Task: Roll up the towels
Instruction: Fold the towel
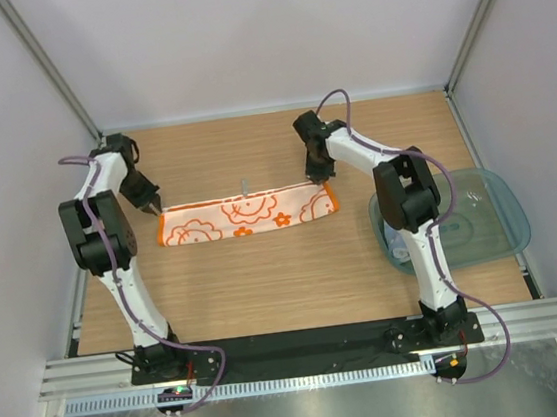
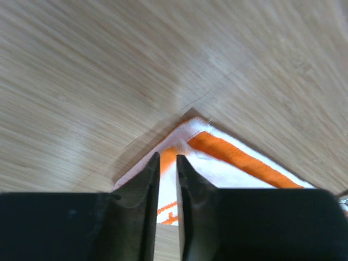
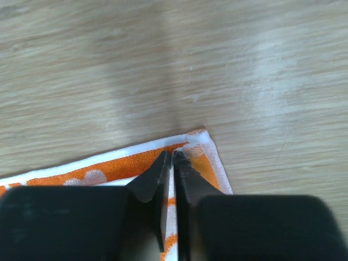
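As elbows bend, left gripper and right gripper flank the towel.

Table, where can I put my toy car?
Bare wood lies between the towel and the back wall, and between the towel and the arm bases. Crowded: the towel's ends under both jaws, and the right side by the tray.

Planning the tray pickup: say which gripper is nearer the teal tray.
Right. The right gripper sits at the right end of the orange-patterned towel, toward the tray; the left gripper is at its opposite end.
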You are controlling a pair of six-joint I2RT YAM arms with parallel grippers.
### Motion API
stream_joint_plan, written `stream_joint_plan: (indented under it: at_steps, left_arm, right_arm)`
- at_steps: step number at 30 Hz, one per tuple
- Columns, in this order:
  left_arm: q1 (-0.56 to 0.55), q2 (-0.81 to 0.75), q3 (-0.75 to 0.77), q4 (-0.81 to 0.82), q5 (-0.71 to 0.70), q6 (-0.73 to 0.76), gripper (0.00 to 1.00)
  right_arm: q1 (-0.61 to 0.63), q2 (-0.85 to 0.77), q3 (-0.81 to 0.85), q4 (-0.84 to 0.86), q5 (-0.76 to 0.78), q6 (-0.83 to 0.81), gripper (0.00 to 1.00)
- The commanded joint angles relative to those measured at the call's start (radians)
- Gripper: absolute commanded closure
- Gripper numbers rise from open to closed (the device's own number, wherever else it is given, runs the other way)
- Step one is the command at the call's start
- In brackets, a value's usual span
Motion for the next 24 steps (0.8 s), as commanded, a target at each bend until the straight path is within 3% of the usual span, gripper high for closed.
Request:
stream_joint_plan:
  at_steps: [1,2,4,8,14,17,20,21,24]
  left_arm:
    - [0.01,-0.03,0.044,0.062,0.004,0.033,0.79]
    - [0.011,-0.034,0.044,0.073,0.004,0.035,0.73]
    - [0.014,-0.063,0.029,0.099,0.035,0.042,0.65]
    - [0.014,-0.151,-0.012,0.137,0.03,0.05,0.55]
    - [-0.03,-0.374,-0.1,0.15,-0.018,0.044,0.58]
    - [-0.073,-0.487,-0.192,0.142,-0.016,0.027,0.62]
    - [-0.09,-0.599,-0.355,0.194,0.059,-0.023,0.67]
    - [-0.09,-0.63,-0.4,0.22,0.107,-0.052,0.68]
    - [-0.09,-0.723,-0.566,0.33,0.16,-0.083,0.69]
  right_arm:
    - [-0.021,0.011,0.078,-0.011,0.004,-0.011,0.83]
    - [-0.019,0.019,0.098,-0.015,-0.002,-0.014,0.68]
    - [-0.019,0.017,0.115,-0.031,-0.006,-0.009,0.54]
    - [-0.021,-0.03,0.102,-0.032,-0.006,-0.009,0.45]
    - [-0.015,-0.196,0.034,-0.017,-0.023,-0.025,0.41]
    - [0.014,-0.302,-0.06,0.047,-0.139,-0.034,0.45]
    - [0.053,-0.395,-0.219,0.205,-0.335,-0.025,0.61]
    - [0.059,-0.417,-0.271,0.333,-0.481,-0.003,0.65]
    - [0.057,-0.446,-0.477,0.625,-0.71,0.161,0.8]
